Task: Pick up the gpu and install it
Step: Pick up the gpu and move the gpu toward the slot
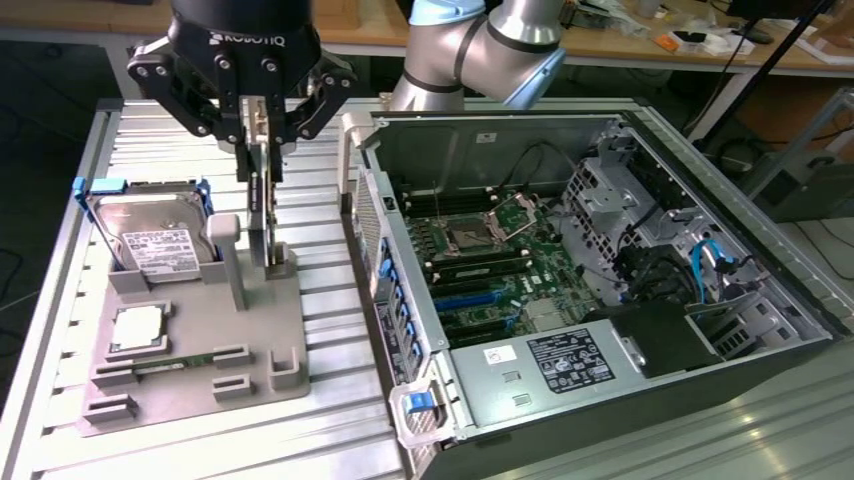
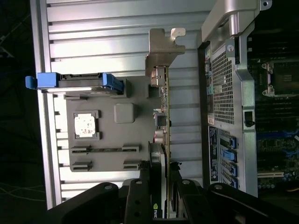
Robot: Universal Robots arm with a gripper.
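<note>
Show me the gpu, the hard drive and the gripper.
gpu (image 2: 161,53): wrist view, on its metal end bracket.
hard drive (image 1: 158,247): exterior view, on its white label.
gripper (image 1: 264,168): exterior view, midway between the fingertips closed on the gpu.

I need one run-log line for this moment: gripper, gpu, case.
gripper: shut on gpu | gpu: upright, on gray holder | case: open, gpu not yet installed

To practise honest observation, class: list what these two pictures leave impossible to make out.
- Exterior view: the gpu stands edge-on, so its faces are hidden.
- Exterior view: the hard drive label print is too small to read.
- Wrist view: the gripper covers one end of the gpu.
</note>
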